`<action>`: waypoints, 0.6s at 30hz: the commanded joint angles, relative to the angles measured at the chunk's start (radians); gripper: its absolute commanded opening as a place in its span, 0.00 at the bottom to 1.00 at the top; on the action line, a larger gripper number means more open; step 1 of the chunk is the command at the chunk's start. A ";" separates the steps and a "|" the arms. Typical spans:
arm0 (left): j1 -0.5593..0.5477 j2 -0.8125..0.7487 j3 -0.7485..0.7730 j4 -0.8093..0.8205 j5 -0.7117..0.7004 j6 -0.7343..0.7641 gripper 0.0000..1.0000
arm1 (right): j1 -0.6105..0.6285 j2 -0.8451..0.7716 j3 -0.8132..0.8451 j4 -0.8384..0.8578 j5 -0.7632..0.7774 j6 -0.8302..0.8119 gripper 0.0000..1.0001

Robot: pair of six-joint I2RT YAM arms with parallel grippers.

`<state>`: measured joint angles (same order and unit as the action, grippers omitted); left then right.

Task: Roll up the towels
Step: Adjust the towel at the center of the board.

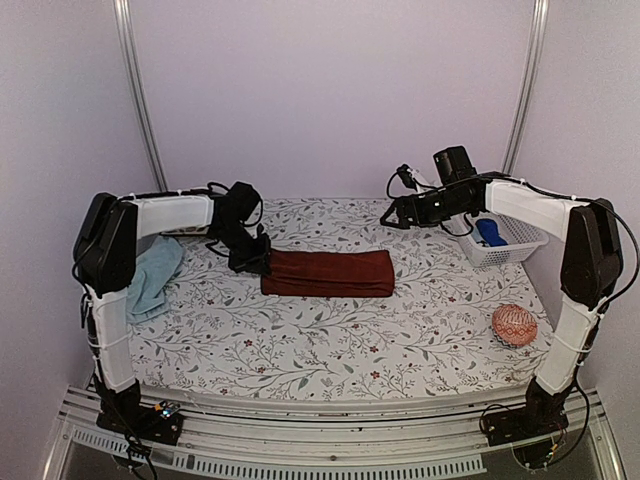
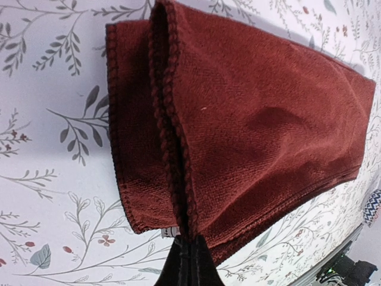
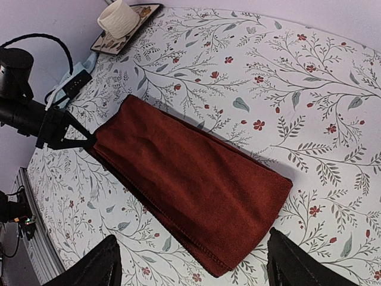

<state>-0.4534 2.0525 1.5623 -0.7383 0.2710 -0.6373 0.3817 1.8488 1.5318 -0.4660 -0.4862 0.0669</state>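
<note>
The dark maroon towel [image 1: 328, 273] lies folded into a long strip across the middle of the floral table. My left gripper [image 1: 250, 262] is shut on the towel's left end, pinching the stitched edges [image 2: 178, 196] between its dark fingertips [image 2: 189, 253]. My right gripper [image 1: 393, 213] hovers above and behind the strip's right end, open with nothing between its fingers [image 3: 95, 268]. In the right wrist view the maroon towel [image 3: 190, 179] stretches away toward the left gripper [image 3: 59, 132]. The pale blue towel [image 1: 155, 275] lies crumpled at the table's left edge, under the left arm.
A white basket [image 1: 520, 245] holding a small bright blue object [image 1: 490, 232] stands at the back right. An orange-pink patterned ball [image 1: 514, 325] rests near the right front. A small tray with a white roll [image 3: 121, 18] sits at the far left corner.
</note>
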 commanded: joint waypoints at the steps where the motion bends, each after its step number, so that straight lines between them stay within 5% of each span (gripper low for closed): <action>1: -0.016 -0.024 -0.040 -0.024 -0.019 -0.013 0.00 | 0.006 -0.021 -0.007 0.000 -0.015 0.001 0.84; 15: -0.034 -0.023 -0.085 -0.020 -0.027 -0.009 0.00 | 0.008 -0.022 -0.009 -0.005 -0.014 -0.004 0.85; 16: -0.033 -0.023 -0.087 -0.023 -0.033 -0.006 0.02 | 0.009 -0.021 -0.010 -0.006 -0.013 -0.006 0.85; 18: -0.030 -0.029 -0.082 -0.032 -0.055 0.003 0.29 | 0.011 -0.020 -0.013 -0.009 -0.009 -0.008 0.85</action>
<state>-0.4778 2.0525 1.4887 -0.7467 0.2508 -0.6422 0.3862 1.8488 1.5318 -0.4664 -0.4885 0.0666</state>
